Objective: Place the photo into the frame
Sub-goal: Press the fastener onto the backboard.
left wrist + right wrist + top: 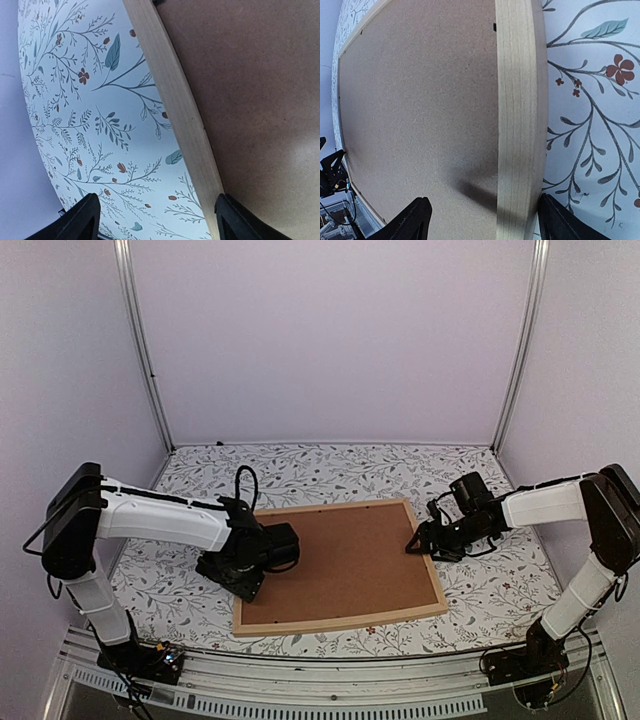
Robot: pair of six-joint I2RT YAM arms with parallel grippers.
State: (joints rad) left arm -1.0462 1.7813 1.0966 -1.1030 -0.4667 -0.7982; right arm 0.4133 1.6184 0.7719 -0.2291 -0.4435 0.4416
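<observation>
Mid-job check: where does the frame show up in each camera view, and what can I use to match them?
Top external: the frame lies flat at mid-table.
Left wrist: the frame shows as one wooden strip running diagonally from top centre to bottom right.
Right wrist: the frame shows as a near strip running vertically, right of centre, with farther rails at the left.
Shared landmark: the brown backing board inside the frame, bordered by the floral table cover.

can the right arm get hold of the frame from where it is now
Probably yes: the right claw is open and straddles one rail of the frame, with nothing visible in between.
</observation>
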